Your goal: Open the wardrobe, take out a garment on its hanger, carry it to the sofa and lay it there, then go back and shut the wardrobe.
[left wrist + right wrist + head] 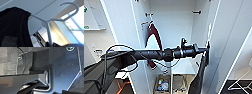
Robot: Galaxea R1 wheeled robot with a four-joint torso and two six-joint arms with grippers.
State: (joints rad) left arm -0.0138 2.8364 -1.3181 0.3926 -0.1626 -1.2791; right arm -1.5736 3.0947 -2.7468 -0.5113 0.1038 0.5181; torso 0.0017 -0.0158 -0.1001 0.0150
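Wardrobe point(121, 22): doors open; a maroon garment with a white panel point(152, 37) hangs inside, a bin of small items point(162, 85) stands at its bottom.
Left fingers point(207, 51): clamped on the white hanger point(48, 25), past the right door's edge.
Black garment point(197, 77): hangs below the fingers, outside the wardrobe.
Right fingers: cannot tell.

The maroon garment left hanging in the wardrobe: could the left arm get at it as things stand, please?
Probably not yet. The left end effector is occupied, holding the white hanger with the black garment beside the right door. The maroon garment itself hangs unobstructed in the open wardrobe.
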